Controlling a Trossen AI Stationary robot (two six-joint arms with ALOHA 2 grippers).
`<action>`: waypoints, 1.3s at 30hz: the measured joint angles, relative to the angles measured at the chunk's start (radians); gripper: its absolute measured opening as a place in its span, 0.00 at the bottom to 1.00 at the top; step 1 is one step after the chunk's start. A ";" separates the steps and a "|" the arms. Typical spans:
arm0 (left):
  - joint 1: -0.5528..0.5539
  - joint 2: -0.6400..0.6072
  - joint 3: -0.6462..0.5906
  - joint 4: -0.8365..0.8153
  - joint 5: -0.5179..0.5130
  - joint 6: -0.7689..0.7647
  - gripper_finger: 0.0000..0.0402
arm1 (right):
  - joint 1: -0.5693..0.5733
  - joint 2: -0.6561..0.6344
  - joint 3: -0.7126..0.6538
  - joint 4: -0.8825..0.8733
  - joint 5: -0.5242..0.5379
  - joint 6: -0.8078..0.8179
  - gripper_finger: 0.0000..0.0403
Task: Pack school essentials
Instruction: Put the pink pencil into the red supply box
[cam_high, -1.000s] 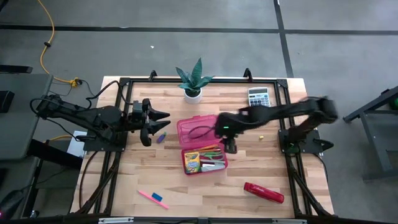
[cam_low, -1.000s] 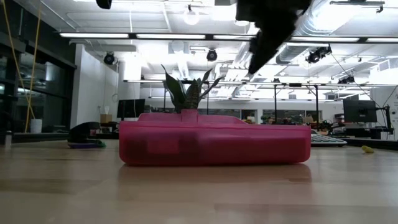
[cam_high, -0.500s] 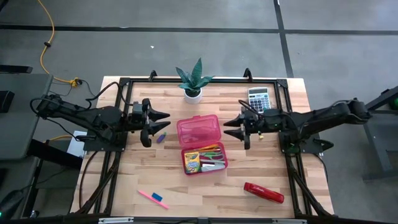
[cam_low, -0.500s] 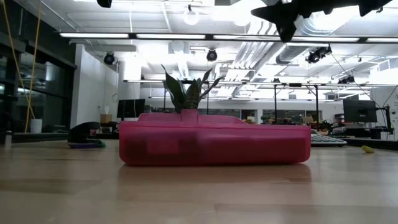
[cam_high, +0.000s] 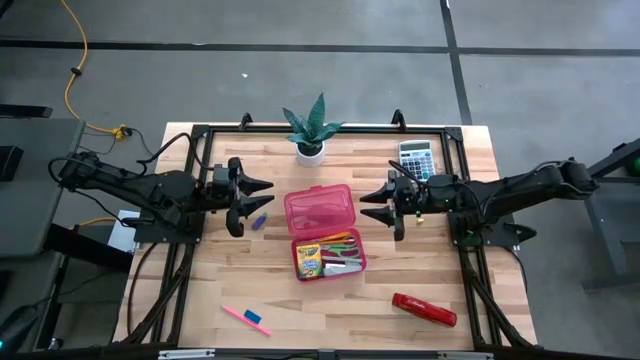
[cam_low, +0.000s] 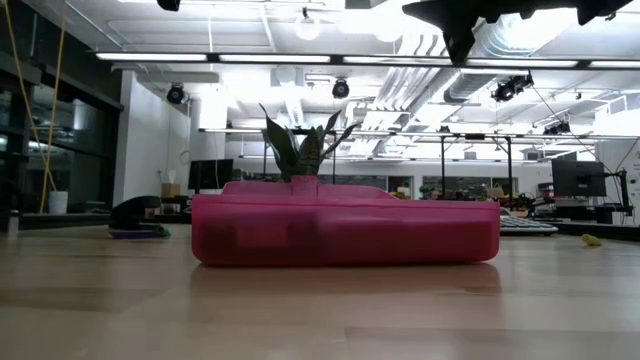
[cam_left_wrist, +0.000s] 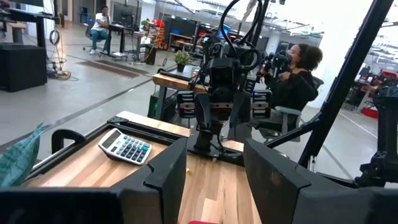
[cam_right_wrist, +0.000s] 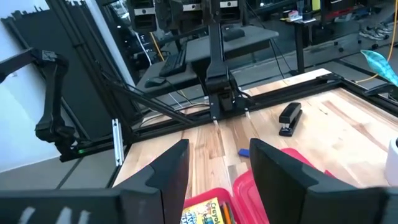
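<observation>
Both end effectors open, empty; crayon box (cam_high: 309, 259) print unreadable.

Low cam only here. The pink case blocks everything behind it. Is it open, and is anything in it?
Observer: The pink case lies open flat. Its front half holds the crayon box and the scissors.
Operator: Any essentials left out?
Observer: The pink marker lies near the front-left edge, with the blue eraser beside it.
Operator: Grippers?
Observer: The left gripper and the right gripper flank the case's lid. Both are open and hold nothing.
</observation>
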 joint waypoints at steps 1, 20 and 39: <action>0.000 0.000 0.000 0.000 0.000 0.000 0.37 | 0.000 0.000 0.000 0.001 0.000 0.000 0.40; -0.350 0.249 0.137 -0.620 0.353 -0.383 0.31 | -0.001 0.000 0.000 -0.001 -0.001 0.000 0.40; -0.758 0.823 0.137 -0.633 0.324 -0.534 0.30 | -0.002 0.000 0.000 -0.051 0.027 -0.001 0.40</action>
